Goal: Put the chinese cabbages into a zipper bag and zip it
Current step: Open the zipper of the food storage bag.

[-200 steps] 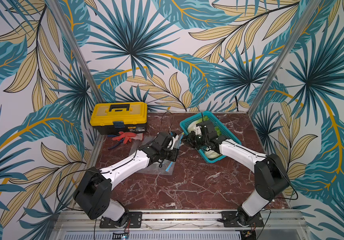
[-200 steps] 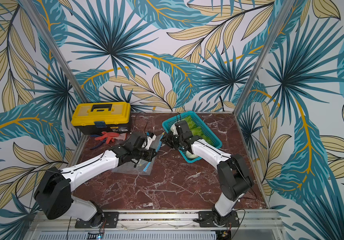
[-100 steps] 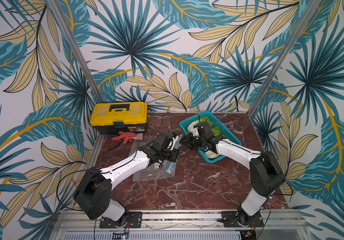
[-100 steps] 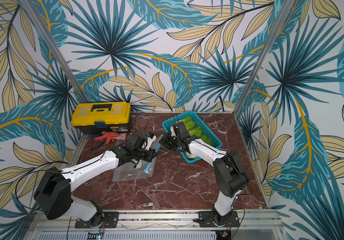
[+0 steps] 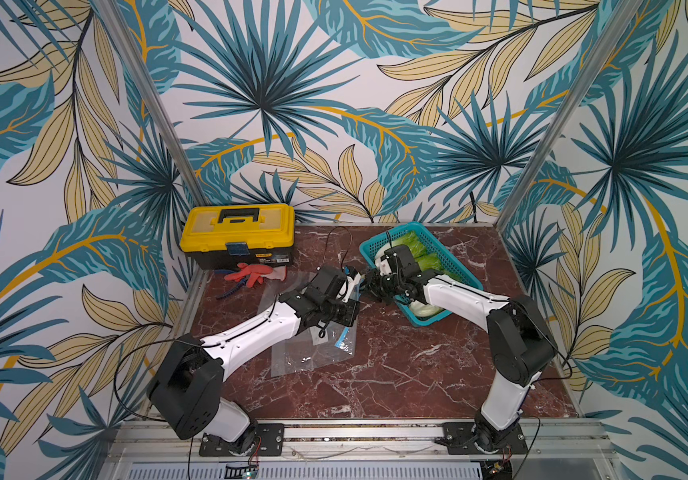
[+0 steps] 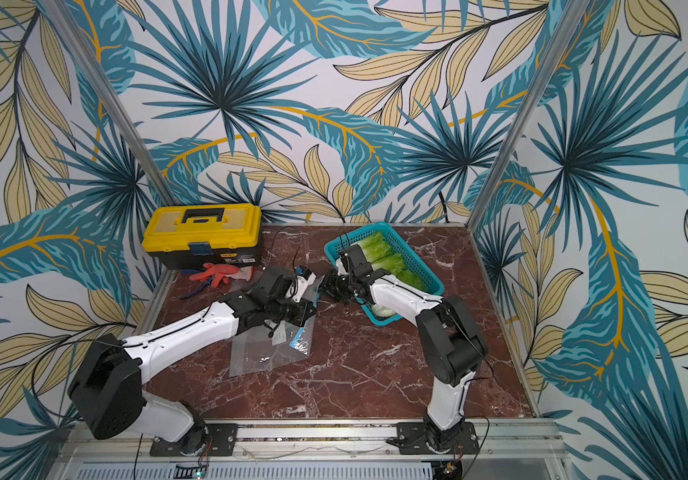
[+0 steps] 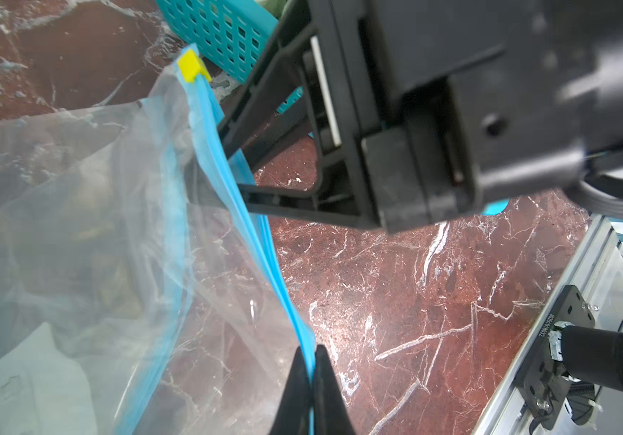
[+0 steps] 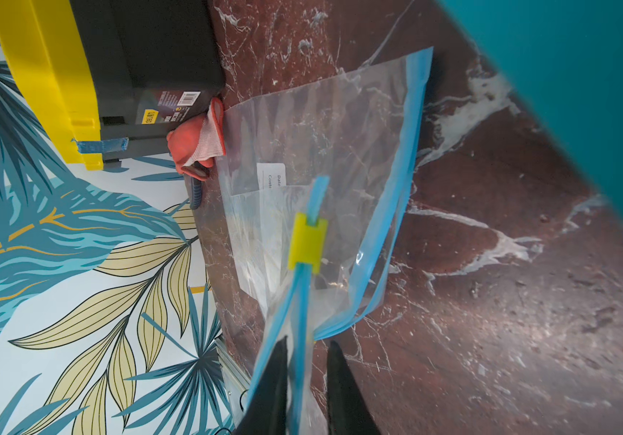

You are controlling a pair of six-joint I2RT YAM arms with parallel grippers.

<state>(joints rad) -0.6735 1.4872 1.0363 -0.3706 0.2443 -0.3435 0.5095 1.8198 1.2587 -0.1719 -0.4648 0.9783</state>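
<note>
Left gripper [image 7: 311,361] pinched shut on blue zip edge [image 7: 270,260] of bag [image 7: 76,207]. Right gripper [image 8: 306,361] a bit open around same edge. Bag empty. Cabbages [image 5: 429,262] in basket [image 5: 448,311]. Filling, zipping not yet done.

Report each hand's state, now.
Left hand: closed on the zipper bag's blue zip edge.
Right hand: slightly open, straddling that edge near the yellow slider, not clamped.

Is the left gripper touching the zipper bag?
Touching. The left wrist view shows the left gripper shut on the blue top edge of the zipper bag, with no gap.
</note>
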